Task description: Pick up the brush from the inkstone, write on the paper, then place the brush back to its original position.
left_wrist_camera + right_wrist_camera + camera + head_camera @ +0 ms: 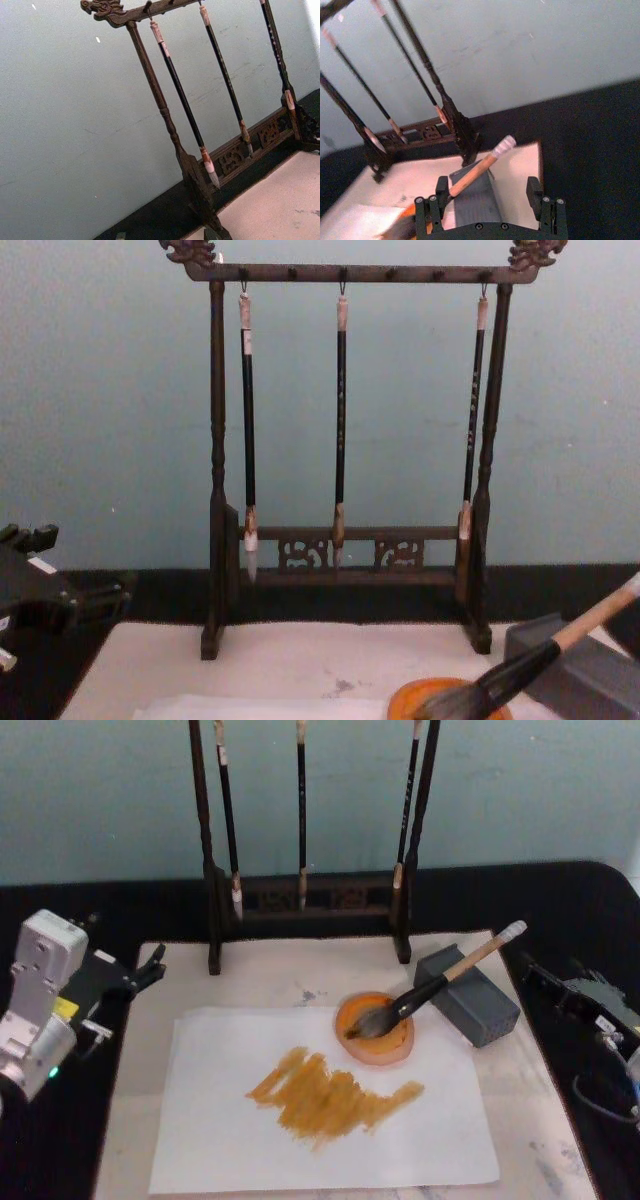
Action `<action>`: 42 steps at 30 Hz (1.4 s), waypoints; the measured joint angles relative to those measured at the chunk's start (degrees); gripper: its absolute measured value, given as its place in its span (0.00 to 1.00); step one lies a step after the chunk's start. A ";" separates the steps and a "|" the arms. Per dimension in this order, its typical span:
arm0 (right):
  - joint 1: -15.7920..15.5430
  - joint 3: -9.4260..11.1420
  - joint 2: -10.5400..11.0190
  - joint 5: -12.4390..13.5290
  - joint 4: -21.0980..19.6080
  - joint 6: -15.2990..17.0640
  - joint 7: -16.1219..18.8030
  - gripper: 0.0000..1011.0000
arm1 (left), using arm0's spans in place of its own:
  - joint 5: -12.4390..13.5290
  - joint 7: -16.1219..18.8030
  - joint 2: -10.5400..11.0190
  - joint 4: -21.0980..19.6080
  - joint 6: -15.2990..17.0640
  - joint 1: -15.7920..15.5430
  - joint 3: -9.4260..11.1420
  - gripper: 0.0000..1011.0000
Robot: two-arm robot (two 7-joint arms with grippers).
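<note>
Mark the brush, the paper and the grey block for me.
the brush [415, 997], head view, black lower shaft.
the paper [210, 1140], head view, bare white area.
the grey block [485, 1002], head view, top face.

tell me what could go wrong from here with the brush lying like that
1. The brush only leans: bristles in the orange dish, handle on the grey block. The open right gripper sits close by the handle, so a slight nudge might roll it off.
2. If it falls, the bristles could blot the paper beside the orange strokes.
The left gripper is parked at the table's left.
</note>
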 joint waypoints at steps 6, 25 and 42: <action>-0.17 2.81 -3.03 10.39 2.39 4.62 0.81 0.99 | 0.00 0.00 0.00 0.00 0.00 0.00 0.00 1.00; 10.70 -0.26 -7.78 20.70 16.53 6.96 7.86 0.99 | 0.00 0.00 0.00 0.00 0.00 0.00 0.00 1.00; 16.76 -3.65 -9.61 23.13 24.82 6.34 9.81 0.99 | 0.00 0.00 0.00 0.00 0.00 0.00 0.00 1.00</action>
